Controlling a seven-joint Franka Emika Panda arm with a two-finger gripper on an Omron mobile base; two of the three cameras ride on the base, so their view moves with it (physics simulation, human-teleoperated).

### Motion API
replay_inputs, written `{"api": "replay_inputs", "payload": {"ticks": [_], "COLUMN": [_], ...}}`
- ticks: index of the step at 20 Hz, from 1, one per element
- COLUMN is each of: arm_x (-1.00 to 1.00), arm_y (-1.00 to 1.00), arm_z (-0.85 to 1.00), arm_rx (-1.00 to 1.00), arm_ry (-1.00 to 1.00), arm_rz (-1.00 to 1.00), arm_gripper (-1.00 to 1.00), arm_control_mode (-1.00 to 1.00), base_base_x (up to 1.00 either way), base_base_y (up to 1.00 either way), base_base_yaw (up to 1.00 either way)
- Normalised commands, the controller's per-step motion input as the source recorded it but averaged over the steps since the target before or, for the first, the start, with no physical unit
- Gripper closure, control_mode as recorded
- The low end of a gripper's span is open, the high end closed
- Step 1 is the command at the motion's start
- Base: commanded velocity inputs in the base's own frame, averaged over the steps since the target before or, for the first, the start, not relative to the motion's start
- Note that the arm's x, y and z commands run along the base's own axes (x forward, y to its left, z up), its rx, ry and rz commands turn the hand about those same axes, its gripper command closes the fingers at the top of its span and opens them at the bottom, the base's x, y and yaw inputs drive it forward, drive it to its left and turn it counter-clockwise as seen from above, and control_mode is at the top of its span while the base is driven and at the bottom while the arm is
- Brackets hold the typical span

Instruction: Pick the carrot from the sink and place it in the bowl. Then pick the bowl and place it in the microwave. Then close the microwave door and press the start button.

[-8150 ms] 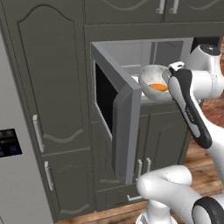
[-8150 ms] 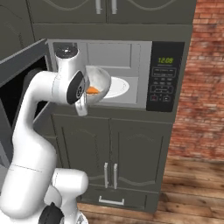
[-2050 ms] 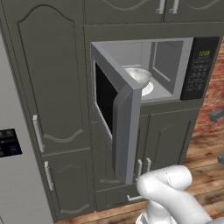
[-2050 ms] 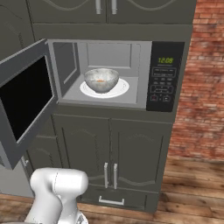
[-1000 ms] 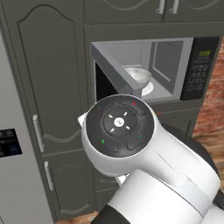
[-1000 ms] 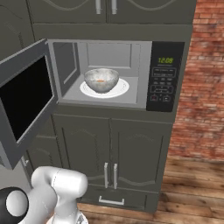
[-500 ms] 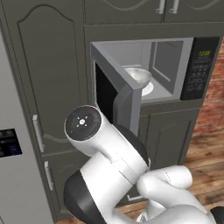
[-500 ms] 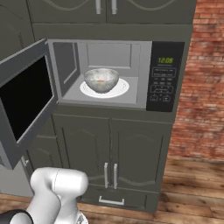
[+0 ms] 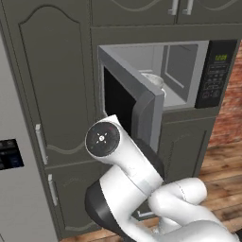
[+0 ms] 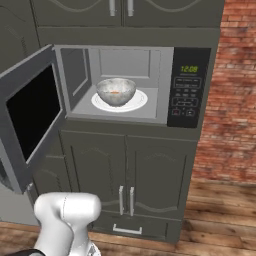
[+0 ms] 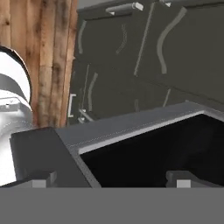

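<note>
— Since a second ago the white arm (image 9: 127, 165) has barely moved in the left base view, its round joint still sitting in front of the frame of the microwave door (image 9: 137, 111), only slightly further right than before. What about the bowl?

— Unchanged: the bowl (image 10: 116, 91) rests on the white round plate (image 10: 137, 104) inside the microwave (image 10: 125, 85), and a speck of orange, the carrot (image 10: 115, 92), shows in it.

— And the door?

— It stands wide open, swung out to the left, black window facing the cabinets. In the hand view the door's grey frame (image 11: 131, 124) and dark window run close in front of the gripper (image 11: 109, 179).

— How do the fingers stand?

— Spread wide, holding nothing; the two dark fingertips (image 11: 41, 178) rise far apart at the bottom of the hand view, and it is unclear whether they touch the door.

— Anything else?

— The keypad (image 10: 186, 90) shows a green display, and dark cabinet doors (image 10: 125, 170) sit below the microwave
</note>
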Motion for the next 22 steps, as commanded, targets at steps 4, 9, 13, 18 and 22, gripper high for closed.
{"api": "replay_inputs", "payload": {"ticks": [4,9,13,18,22], "arm_x": [0.11,0.23,0.55,0.86,1.00], "arm_y": [-0.93,-1.00,-0.99,-0.88,-0.71], "arm_z": [0.01,0.00,0.00,0.01,0.00], "arm_rx": [0.00,0.00,0.00,0.00,0.00], "arm_ry": [-0.05,-0.01,0.00,-0.02,-0.04], "arm_rz": [-0.25,-0.25,-0.24,-0.16,-0.06], "arm_gripper": [-1.00,-1.00,-1.00,-1.00,-1.00], "arm_control_mode": [-1.00,-1.00,-1.00,-1.00,-1.00], "base_base_x": [0.00,0.00,0.00,0.00,0.00], "base_base_y": [0.00,0.00,0.00,0.00,0.00], "base_base_yaw": [0.00,0.00,0.00,0.00,0.00]}}
